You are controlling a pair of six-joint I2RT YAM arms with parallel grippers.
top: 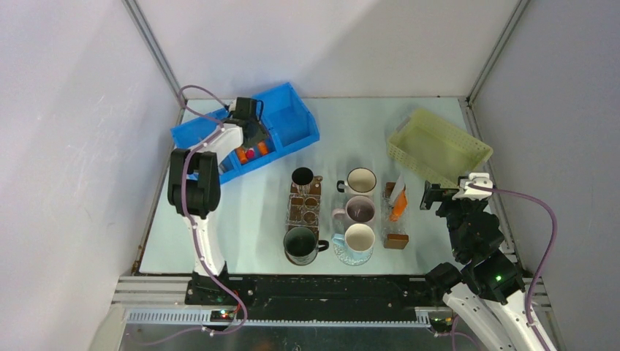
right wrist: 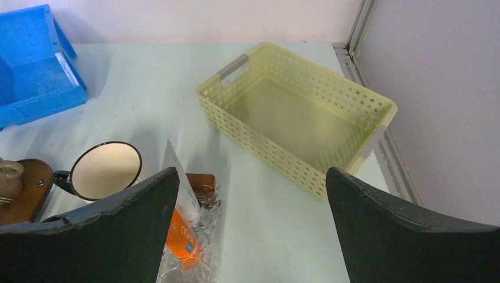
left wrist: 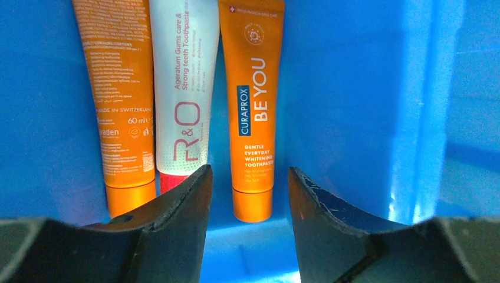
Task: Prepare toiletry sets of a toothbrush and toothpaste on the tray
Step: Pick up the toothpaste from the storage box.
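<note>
my left gripper [left wrist: 249, 171] hovers open-jawed at the orange curaprox toothpaste [left wrist: 252, 106] in the blue bin [left wrist: 365, 88] — right gripper [right wrist: 252, 171] gaping too, yellow basket [right wrist: 259, 147] bare, seemingly no set made.

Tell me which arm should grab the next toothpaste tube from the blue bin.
Left. The left gripper hangs open in the blue bin, jaws framing the orange Curaprox tube. The right gripper is open too, but near the yellow basket, far from the bin.

Three toothpaste tubes [left wrist: 177, 88] beyond parted pincer [left wrist: 247, 175]
</note>
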